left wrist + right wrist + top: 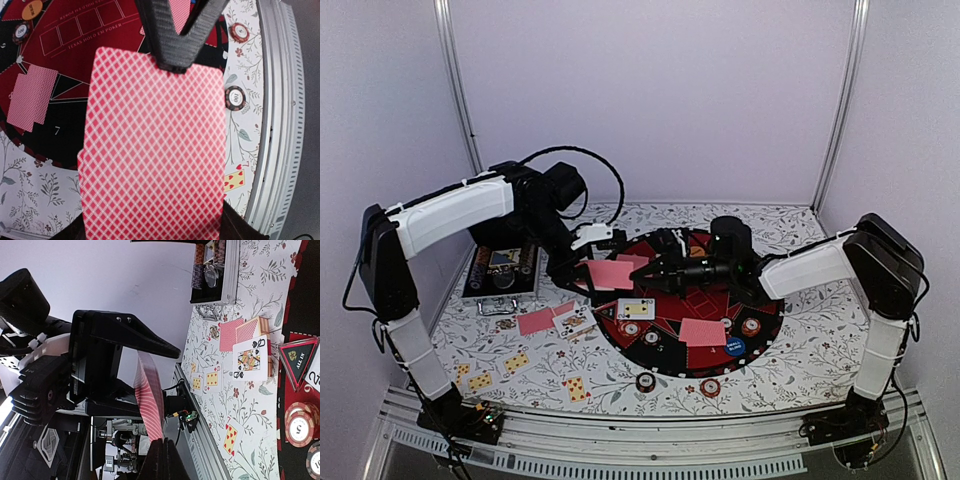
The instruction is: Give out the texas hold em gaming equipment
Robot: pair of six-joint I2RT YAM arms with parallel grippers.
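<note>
**Your left gripper holds a stack of pink-red-backed cards and your right pinches the top one, held in the air above the mat point(90, 65).**

Your left gripper point(582, 268) holds the stack by its sides, with the cards between its jaws. Your right gripper point(176, 64) is clamped on the top card's edge, its fingers meeting in a narrow V. The stack is held over the left part of the round mat, its patterned back toward the left wrist camera. On the mat lie another face-down card point(702, 332), a blue button disc point(735, 349) and poker chips point(750, 326). Face-up cards point(516, 361) lie on the floral tablecloth point(820, 340) to the left.
</note>
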